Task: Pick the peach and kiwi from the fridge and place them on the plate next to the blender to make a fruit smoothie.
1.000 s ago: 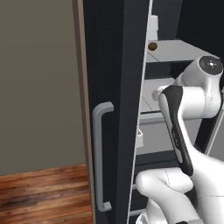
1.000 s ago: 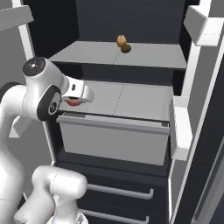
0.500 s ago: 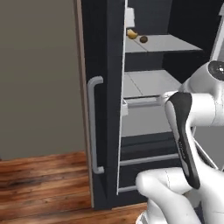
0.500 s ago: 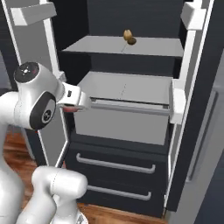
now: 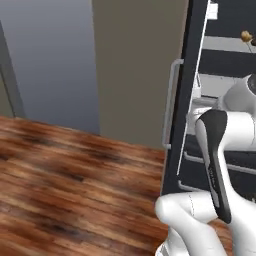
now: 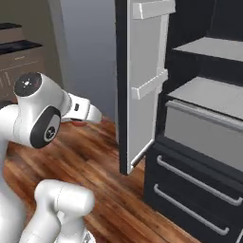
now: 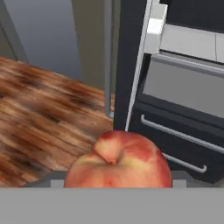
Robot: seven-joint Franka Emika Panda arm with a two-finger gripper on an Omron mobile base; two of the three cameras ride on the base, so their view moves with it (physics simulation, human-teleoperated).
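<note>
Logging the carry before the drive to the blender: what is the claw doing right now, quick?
Claw: closed on the peach, held right in front of the hand camera.

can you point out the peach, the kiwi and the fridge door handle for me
peach (image 7: 120, 162): hand view, middle of its red-orange skin.
kiwi (image 5: 246, 36): left base view, small brown body on the upper fridge shelf.
fridge door handle (image 5: 171, 102): left base view, middle of the grey vertical bar.

Red-yellow peach (image 7: 118, 161) — stem dimple up — before open fridge (image 7: 183, 87).
</note>
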